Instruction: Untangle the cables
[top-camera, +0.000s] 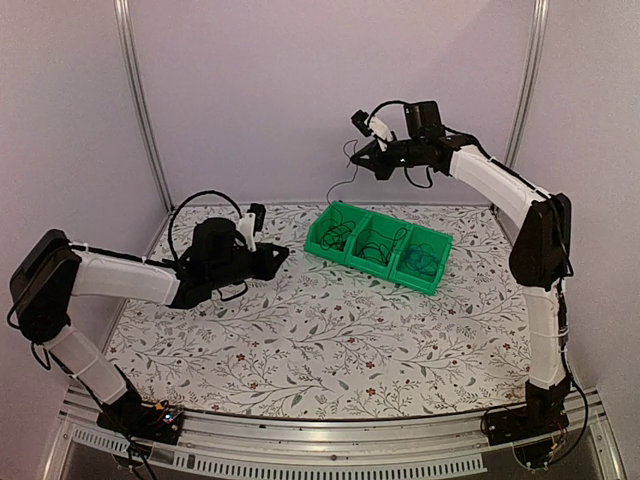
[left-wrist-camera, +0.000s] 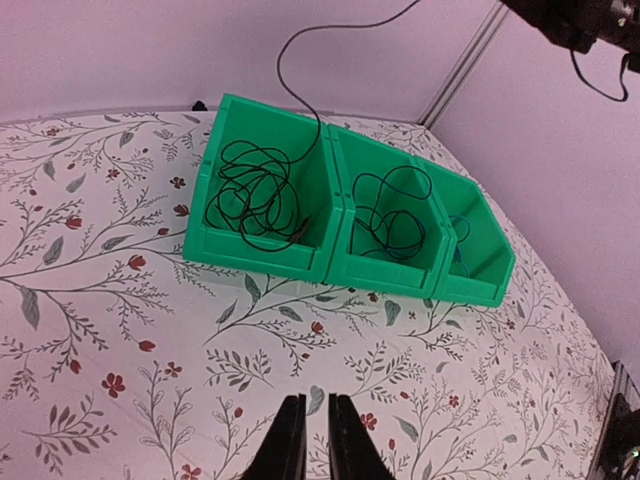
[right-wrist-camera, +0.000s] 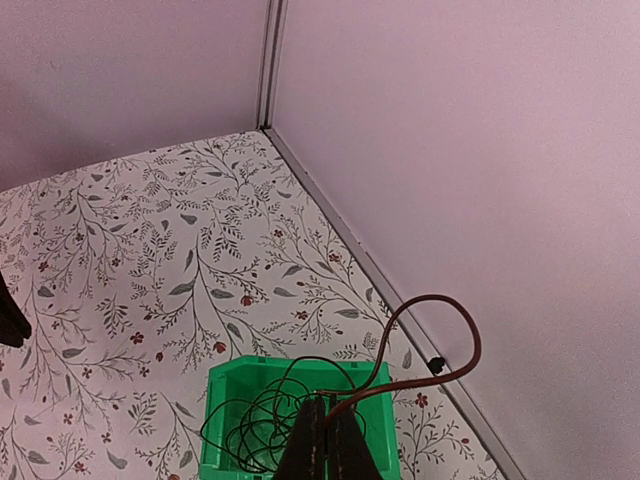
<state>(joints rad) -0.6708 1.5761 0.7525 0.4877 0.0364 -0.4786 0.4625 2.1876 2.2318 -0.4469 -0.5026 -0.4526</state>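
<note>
While three green bins (left-wrist-camera: 255, 266) hold cables (left-wrist-camera: 252, 192), the rightmost cable (top-camera: 424, 262) seems teal.

The bins (left-wrist-camera: 250, 262) are smooth green plastic with a slight sheen. The worktop (left-wrist-camera: 120, 330) has a matt floral-printed cover. The cables (left-wrist-camera: 255, 195) look thin and smooth-coated. The front rail (top-camera: 330, 432) is bare metal.

Three green bins (left-wrist-camera: 380, 272) stand in a row, touching side by side, toward the far side of my tabletop (top-camera: 300, 340), which is covered in white with grey leafy sprigs and small red flowers. Pale lilac walls (top-camera: 300, 100) close in the back and sides, with metal posts (top-camera: 143, 110) at the corners. A slotted aluminium rail (top-camera: 330, 440) runs along the near edge.
</note>
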